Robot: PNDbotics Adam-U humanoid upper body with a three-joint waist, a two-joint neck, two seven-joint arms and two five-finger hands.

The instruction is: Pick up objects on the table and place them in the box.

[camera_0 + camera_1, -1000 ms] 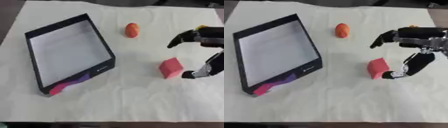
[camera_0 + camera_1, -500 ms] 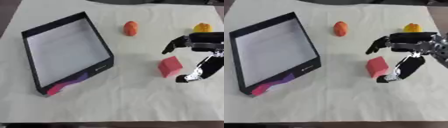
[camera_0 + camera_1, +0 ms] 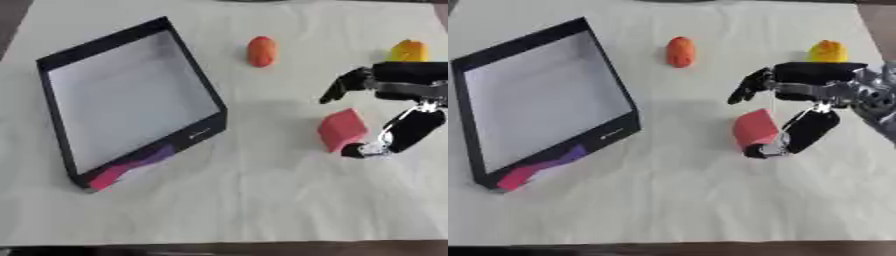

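Whereas one second ago the right hand (image 3: 798, 107) was held beside and slightly beyond the red block (image 3: 755, 129), it is now brought down around it: the thumb (image 3: 794, 137) is set at the block's near right corner and the fingers (image 3: 747, 87) are spread just beyond its far edge. The hand is held wide, curved but not closed, and no grip on the block is seen. A grasp is judged to be in preparation; the lift is not yet made.

The red block is found between thumb and fingers, flat on the white cloth (image 3: 675, 200). Its long axis is judged to run away from the robot, tilted slightly rightward, though the shape is only roughly made out.

An orange object (image 3: 680, 51) is noted well to the left of the hand and farther off, and a yellow-orange object (image 3: 827, 51) just behind it. The black-walled box (image 3: 614, 131) is noted well to the left. The left hand is not seen.
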